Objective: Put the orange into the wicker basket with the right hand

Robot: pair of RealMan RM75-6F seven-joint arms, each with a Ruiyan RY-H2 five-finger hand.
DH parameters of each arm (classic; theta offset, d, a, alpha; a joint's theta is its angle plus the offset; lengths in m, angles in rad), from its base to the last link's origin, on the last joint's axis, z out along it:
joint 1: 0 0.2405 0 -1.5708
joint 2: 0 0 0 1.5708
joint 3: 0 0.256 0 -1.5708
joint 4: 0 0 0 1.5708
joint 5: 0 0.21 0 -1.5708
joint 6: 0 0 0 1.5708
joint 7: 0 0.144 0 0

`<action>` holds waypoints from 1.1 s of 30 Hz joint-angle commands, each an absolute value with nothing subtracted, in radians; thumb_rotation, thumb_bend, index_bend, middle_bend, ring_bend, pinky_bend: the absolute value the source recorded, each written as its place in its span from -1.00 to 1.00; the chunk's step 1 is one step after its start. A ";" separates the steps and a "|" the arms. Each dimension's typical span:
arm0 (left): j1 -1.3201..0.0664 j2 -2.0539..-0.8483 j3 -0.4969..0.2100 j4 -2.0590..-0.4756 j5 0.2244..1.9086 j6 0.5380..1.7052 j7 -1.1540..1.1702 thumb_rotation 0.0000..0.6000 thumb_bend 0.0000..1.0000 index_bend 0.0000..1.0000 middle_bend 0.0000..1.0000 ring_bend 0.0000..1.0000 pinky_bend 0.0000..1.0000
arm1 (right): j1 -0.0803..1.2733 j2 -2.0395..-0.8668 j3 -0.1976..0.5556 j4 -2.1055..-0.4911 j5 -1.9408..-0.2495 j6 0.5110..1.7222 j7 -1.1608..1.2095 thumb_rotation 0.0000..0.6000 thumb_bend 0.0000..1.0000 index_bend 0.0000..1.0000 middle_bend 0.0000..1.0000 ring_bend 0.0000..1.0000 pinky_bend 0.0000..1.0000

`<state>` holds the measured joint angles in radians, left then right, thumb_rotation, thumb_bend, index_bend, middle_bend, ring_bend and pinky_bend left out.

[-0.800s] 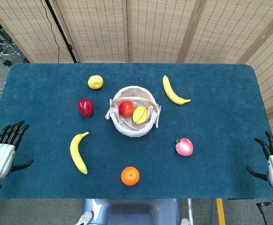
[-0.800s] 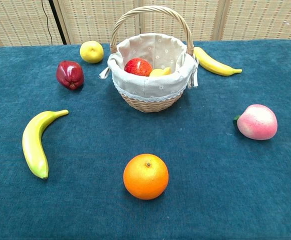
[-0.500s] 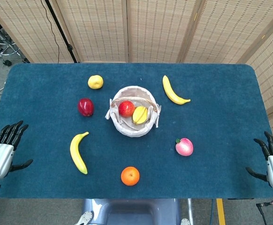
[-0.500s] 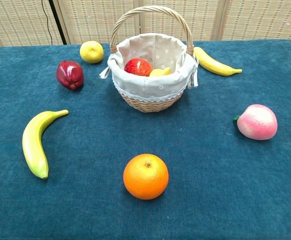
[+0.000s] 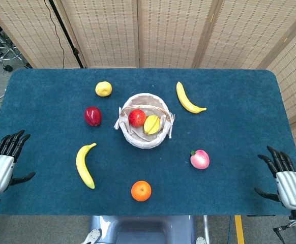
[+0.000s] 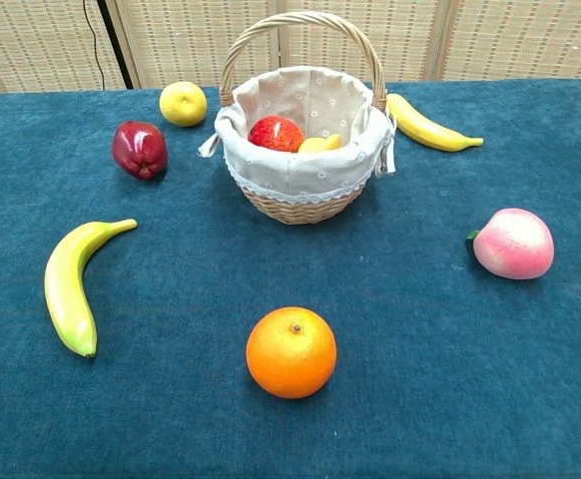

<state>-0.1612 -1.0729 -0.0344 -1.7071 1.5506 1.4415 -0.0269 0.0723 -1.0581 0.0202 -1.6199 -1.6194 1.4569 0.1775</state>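
The orange (image 5: 141, 190) (image 6: 291, 351) lies on the blue table near its front edge, in front of the wicker basket (image 5: 136, 138) (image 6: 300, 205). The cloth-lined basket holds a red apple (image 5: 137, 118) (image 6: 276, 133) and a yellow fruit (image 5: 151, 124) (image 6: 319, 144). My right hand (image 5: 284, 176) hovers at the table's front right corner, fingers spread, holding nothing, far right of the orange. My left hand (image 5: 3, 160) is at the front left edge, fingers apart and empty. Neither hand shows in the chest view.
Around the basket lie a dark red apple (image 5: 92, 116), a lemon (image 5: 103, 88), a banana (image 5: 85, 165) at front left, another banana (image 5: 188, 99) at back right, and a pink peach (image 5: 200, 159) between the orange and my right hand.
My right hand has shifted left and a little inward over the table's corner. The left hand and the fruit have stayed put.
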 commanded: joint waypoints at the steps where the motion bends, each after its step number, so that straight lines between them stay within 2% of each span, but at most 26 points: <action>1: -0.163 -1.073 -0.033 -1.705 1.555 1.441 -0.032 1.00 -0.78 -1.00 -1.00 -1.00 -1.00 | 0.096 -1.017 -0.035 -1.689 -1.714 1.425 0.204 1.00 -1.00 -0.70 -1.00 -1.00 -1.00; 6: -0.165 -1.075 -0.035 -1.701 1.549 1.436 -0.035 1.00 -0.78 -1.00 -1.00 -1.00 -1.00 | 0.131 -0.990 -0.104 -1.782 -1.847 1.367 0.170 1.00 -1.00 -0.70 -1.00 -1.00 -1.00; 7: -0.165 -1.074 -0.037 -1.701 1.547 1.438 -0.036 1.00 -0.78 -1.00 -1.00 -1.00 -1.00 | 0.156 -1.015 -0.132 -1.817 -1.902 1.317 0.164 1.00 -1.00 -0.70 -1.00 -1.00 -1.00; 16: -0.159 -1.073 -0.040 -1.703 1.543 1.452 -0.027 1.00 -0.78 -1.00 -1.00 -1.00 -1.00 | 0.225 -1.186 -0.153 -1.861 -1.906 1.149 0.073 1.00 -1.00 -0.70 -1.00 -1.00 -1.00; 22: -0.157 -1.071 -0.043 -1.703 1.540 1.456 -0.031 1.00 -0.78 -1.00 -1.00 -1.00 -1.00 | 0.261 -1.312 -0.122 -1.825 -1.828 1.048 -0.006 1.00 -1.00 -0.69 -1.00 -1.00 -1.00; 25: -0.156 -1.069 -0.043 -1.703 1.541 1.460 -0.033 1.00 -0.78 -1.00 -1.00 -1.00 -1.00 | 0.285 -1.415 -0.087 -1.763 -1.758 0.985 -0.056 1.00 -1.00 -0.69 -1.00 -1.00 -1.00; 33: -0.153 -1.067 -0.046 -1.699 1.538 1.466 -0.041 1.00 -0.78 -1.00 -1.00 -1.00 -1.00 | 0.333 -1.588 0.010 -1.630 -1.617 0.943 -0.130 1.00 -1.00 -0.70 -1.00 -1.00 -1.00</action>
